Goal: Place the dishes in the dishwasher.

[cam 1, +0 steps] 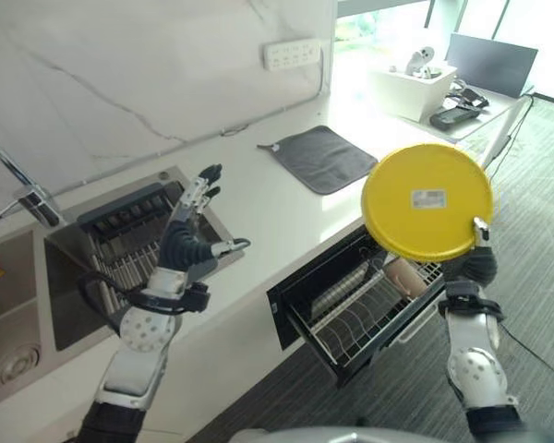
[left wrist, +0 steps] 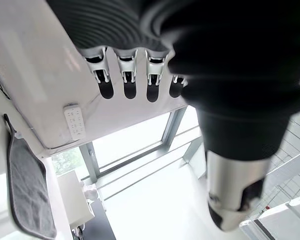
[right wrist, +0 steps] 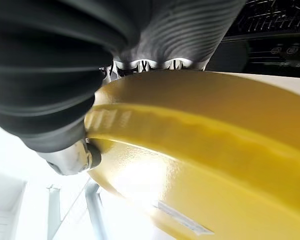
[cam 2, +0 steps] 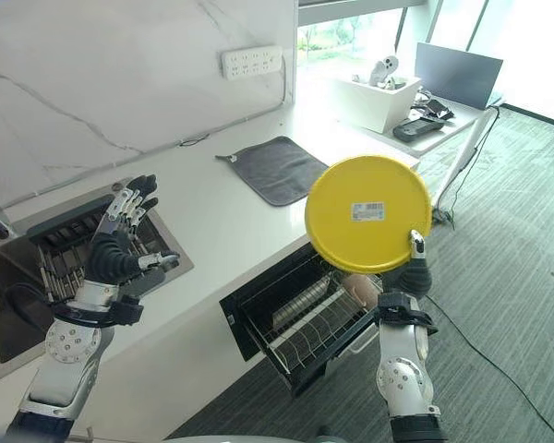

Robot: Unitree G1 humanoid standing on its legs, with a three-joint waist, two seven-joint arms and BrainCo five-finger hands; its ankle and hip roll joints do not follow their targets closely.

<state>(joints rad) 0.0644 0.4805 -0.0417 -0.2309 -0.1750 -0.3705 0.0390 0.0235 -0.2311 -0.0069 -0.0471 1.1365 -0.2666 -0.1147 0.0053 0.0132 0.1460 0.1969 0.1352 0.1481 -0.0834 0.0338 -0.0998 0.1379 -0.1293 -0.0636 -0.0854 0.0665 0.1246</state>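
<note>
Right hand (cam 1: 480, 263) at right of frame, fingers pinching yellow plate (cam 1: 427, 200) upright above open dishwasher rack (cam 1: 365, 309). Left hand (cam 1: 186, 242) at left, fingers spread wide over sink (cam 1: 65, 249).

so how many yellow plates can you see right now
1: the yellow plate is held on edge in the right hand, above the open dishwasher rack. Others could be hidden behind it in the rack.

Yellow plate (cam 1: 427, 200), dark grey mat (cam 1: 320, 158), white grey-veined marble wall (cam 1: 120, 74).
</note>
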